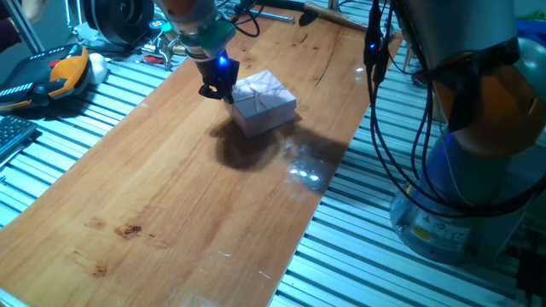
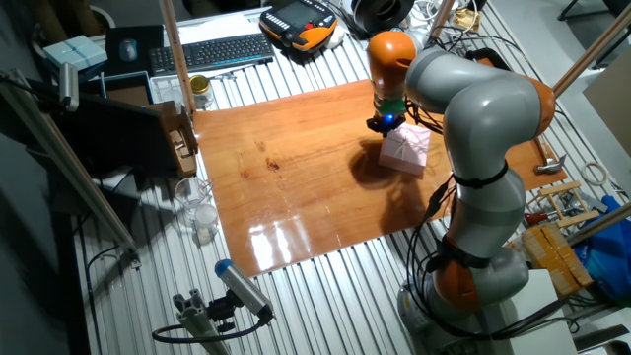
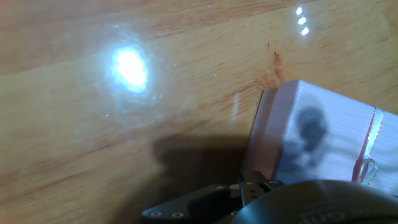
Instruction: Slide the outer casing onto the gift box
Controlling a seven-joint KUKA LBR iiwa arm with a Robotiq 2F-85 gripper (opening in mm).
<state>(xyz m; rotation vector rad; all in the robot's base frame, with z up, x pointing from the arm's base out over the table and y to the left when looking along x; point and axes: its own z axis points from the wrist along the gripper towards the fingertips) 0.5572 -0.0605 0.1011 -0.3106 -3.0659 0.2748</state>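
The outer casing is a pale pink square cover with a thin ribbon cross, at the far middle of the wooden board. It sits slightly tilted, with a dark shadow beside it. It also shows in the other fixed view and at the right of the hand view. My gripper is at the casing's left edge, and its black fingers appear closed on that edge. It also shows in the other fixed view and the hand view. The gift box with beige blocks is not visible; I cannot tell whether it is inside the casing.
A teach pendant lies left of the board on the slatted metal table. In the other fixed view a keyboard and a small jar lie beyond the board. The arm's base and cables stand at the right.
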